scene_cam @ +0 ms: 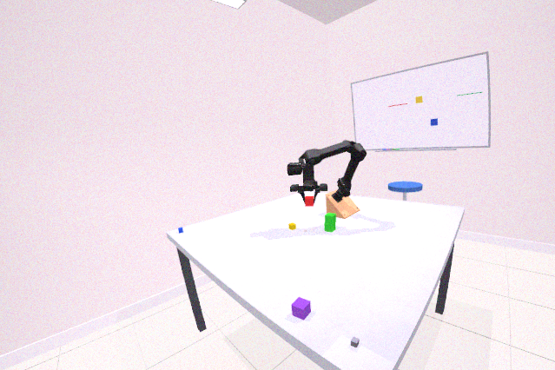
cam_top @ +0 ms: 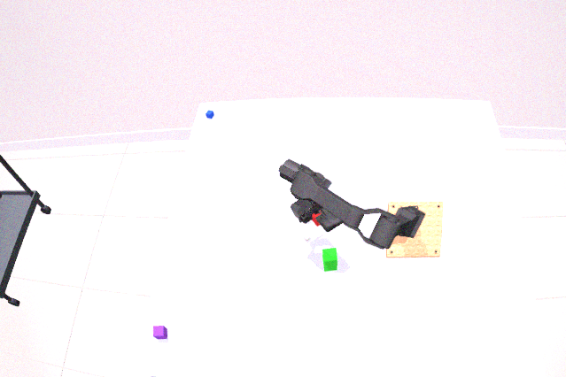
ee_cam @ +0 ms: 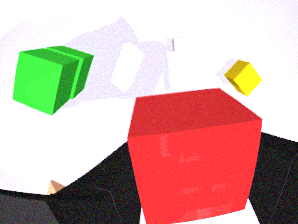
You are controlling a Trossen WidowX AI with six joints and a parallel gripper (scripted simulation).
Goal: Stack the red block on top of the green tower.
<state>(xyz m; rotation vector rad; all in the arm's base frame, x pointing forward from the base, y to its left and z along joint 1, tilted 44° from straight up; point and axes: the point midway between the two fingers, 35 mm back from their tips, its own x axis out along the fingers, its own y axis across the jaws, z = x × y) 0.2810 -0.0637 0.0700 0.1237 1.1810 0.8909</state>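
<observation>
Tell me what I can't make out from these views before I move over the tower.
- Yellow block: hidden under the arm in the top view.
- Red block: mostly covered by the gripper in the top view.
- Green tower: block seams blurred in the exterior view.
- Gripper fingertips: hidden behind the red block in the wrist view.
- Grey cube: outside the top view.

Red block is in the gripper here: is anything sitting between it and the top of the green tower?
Nothing visible does. The gripper holds the red block in the air, above and to one side of the green tower. The yellow cube lies on the table off to the other side, outside that path.
</observation>
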